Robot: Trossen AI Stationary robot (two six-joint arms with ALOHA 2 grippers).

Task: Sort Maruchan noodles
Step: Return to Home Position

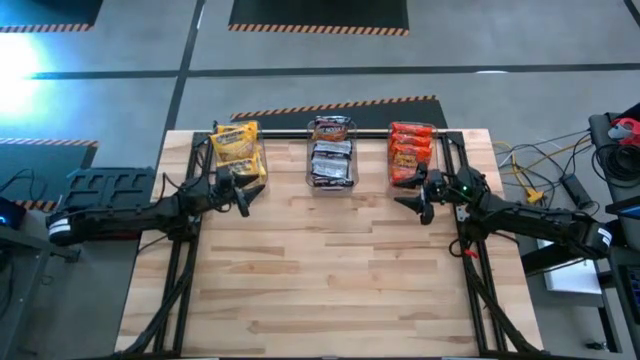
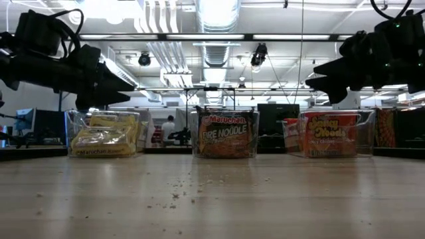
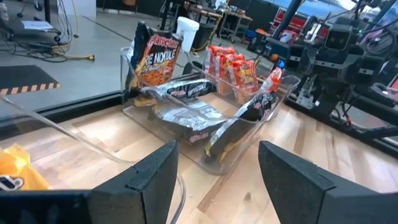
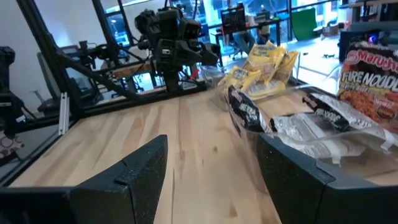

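Observation:
Maruchan noodles fill three clear bins along the table's far edge. Yellow packets (image 1: 238, 148) (image 2: 104, 136) are in the left bin, dark Fire Noodle packets (image 1: 331, 155) (image 2: 226, 133) (image 3: 186, 109) (image 4: 323, 121) in the middle one, and red packets (image 1: 410, 152) (image 2: 329, 133) in the right one. My left gripper (image 1: 243, 198) (image 3: 217, 180) hovers open just in front of the yellow bin, above the table. In front of the red bin my right gripper (image 1: 418, 205) (image 4: 211, 180) hovers open as well. Nothing sits between either pair of fingers.
Black frame rails (image 1: 182, 270) (image 1: 480, 280) run along both sides of the wooden tabletop (image 1: 330, 270), whose middle and near part is bare apart from small crumbs (image 2: 179, 192). Cables (image 1: 540, 165) lie off the table's right side.

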